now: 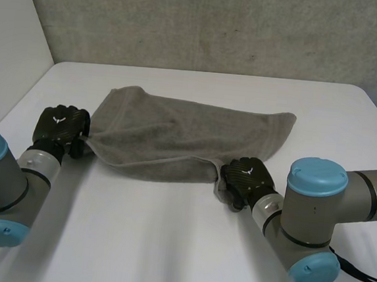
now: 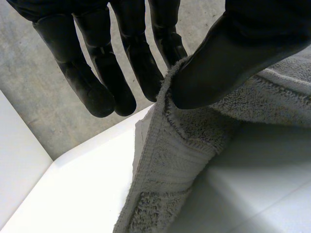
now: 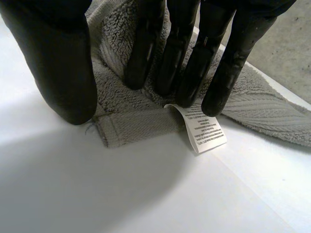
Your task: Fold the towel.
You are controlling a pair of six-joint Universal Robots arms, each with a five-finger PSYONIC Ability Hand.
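On the white table (image 1: 186, 246), the rumpled grey terry towel (image 1: 176, 133) lies mid-table. The left hand (image 1: 61, 126) pinches its left corner between thumb and finger; this shallow grip may slip. The right hand (image 1: 246, 179), fingers straight and unclamped, rests on the near-right corner by the white care label (image 3: 204, 131); that corner may drag.

White table (image 1: 185, 259), grey concrete wall (image 1: 218, 25) behind

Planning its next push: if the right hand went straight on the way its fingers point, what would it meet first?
The grey terry towel: the right hand has fingertips on its near corner, beside the white care label; more towel apparently lies beyond.
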